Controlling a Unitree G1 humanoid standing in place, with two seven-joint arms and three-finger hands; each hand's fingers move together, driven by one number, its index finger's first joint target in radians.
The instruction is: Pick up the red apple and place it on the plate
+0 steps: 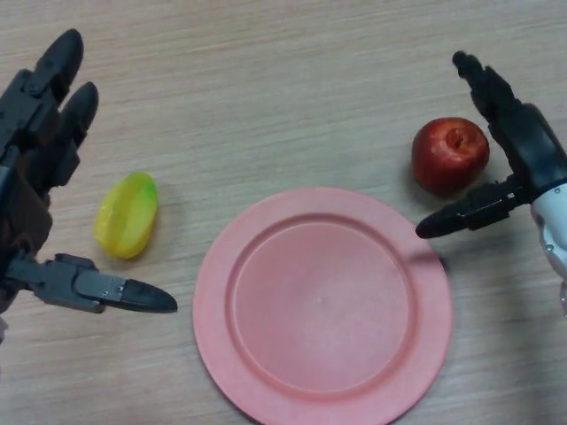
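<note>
Pink and nearest to you, the plate [323,305] sits low in the middle of the wooden table [266,88], its lower rim cut off by the bottom edge of the view. At your left the left hand [40,177] hangs spread wide, thumb stretched toward the plate and fingers pointing up the table, holding nothing. A yellow-green fruit [127,215] lies between that thumb and those fingers, apart from both.

Further back on your right, the red apple [450,155] rests on the table just beyond the plate's upper right rim, a narrow strip of wood between them. Your right hand [518,150] is spread around it without touching: the thumb reaches in below the apple, over the plate's edge, and the fingers extend past its far right side. The apple sits in that gap, stem dimple up. Behind it the tabletop runs bare to the top edge.
</note>
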